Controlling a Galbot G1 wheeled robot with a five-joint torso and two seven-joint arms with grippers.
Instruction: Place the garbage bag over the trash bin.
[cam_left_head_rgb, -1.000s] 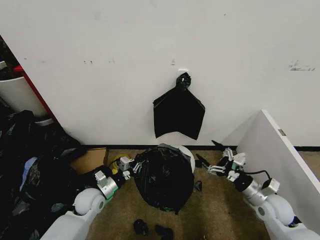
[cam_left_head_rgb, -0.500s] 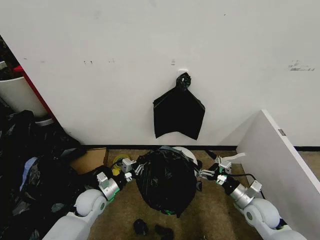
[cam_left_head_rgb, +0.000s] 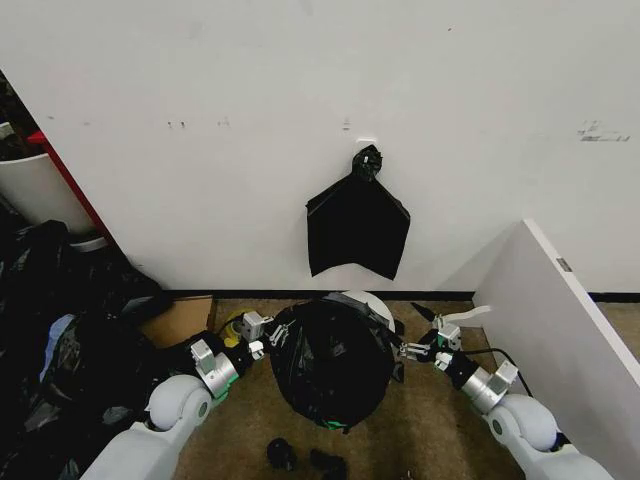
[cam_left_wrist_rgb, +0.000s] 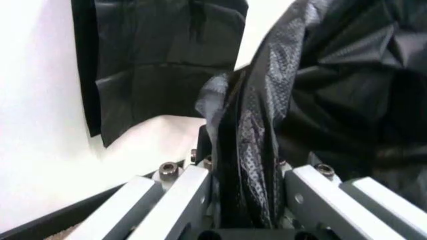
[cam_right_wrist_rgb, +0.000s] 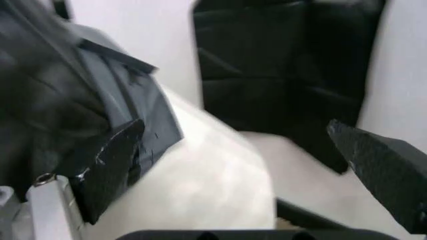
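The garbage bag (cam_left_head_rgb: 330, 365), glossy and crinkled black, is draped over the trash bin, whose cream rim (cam_left_head_rgb: 366, 300) shows at the far side. My left gripper (cam_left_head_rgb: 264, 338) is at the bag's left side, shut on a fold of the bag (cam_left_wrist_rgb: 347, 75) pinched between its jaws (cam_left_wrist_rgb: 243, 200). At the bag's right side my right gripper (cam_left_head_rgb: 411, 333) is open. In the right wrist view its fingers (cam_right_wrist_rgb: 107, 165) stand wide apart, the gripper (cam_right_wrist_rgb: 247, 170) straddling the bin's cream wall (cam_right_wrist_rgb: 200, 175), with one finger against the bag's edge (cam_right_wrist_rgb: 127, 95).
A flat knotted black bag bunch (cam_left_head_rgb: 357, 235) hangs on the wall just behind the bin. A white panel (cam_left_head_rgb: 560, 320) slopes at the right. A heap of black bags (cam_left_head_rgb: 70, 340), a cardboard piece (cam_left_head_rgb: 180, 318) and a white tub (cam_left_head_rgb: 35, 185) crowd the left. Black scraps (cam_left_head_rgb: 285, 455) lie on the floor.
My right gripper has moved down at the bag's right side. The bag now covers more of the bin's rim. The left gripper has barely shifted.
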